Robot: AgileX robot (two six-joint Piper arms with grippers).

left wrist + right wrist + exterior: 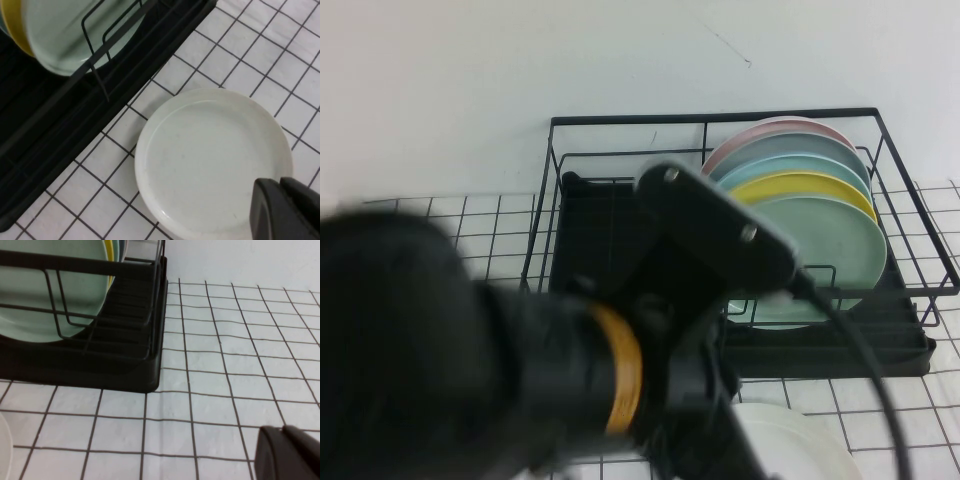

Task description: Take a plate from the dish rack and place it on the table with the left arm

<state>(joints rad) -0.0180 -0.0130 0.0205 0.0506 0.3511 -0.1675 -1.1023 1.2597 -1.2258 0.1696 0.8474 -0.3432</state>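
Left gripper above the near edge of the white plate; fully closed, nothing visibly held. One white plate flat on the table, just in front of the dish rack. Five coloured plates upright at the rack's right end. Right gripper low over the cloth, right of the rack; fully closed.

The setting is a staged robot test bench rather than a home kitchen: a grid-printed cloth covers the table, a plain white wall stands behind, and a dish rack holds coloured plates.
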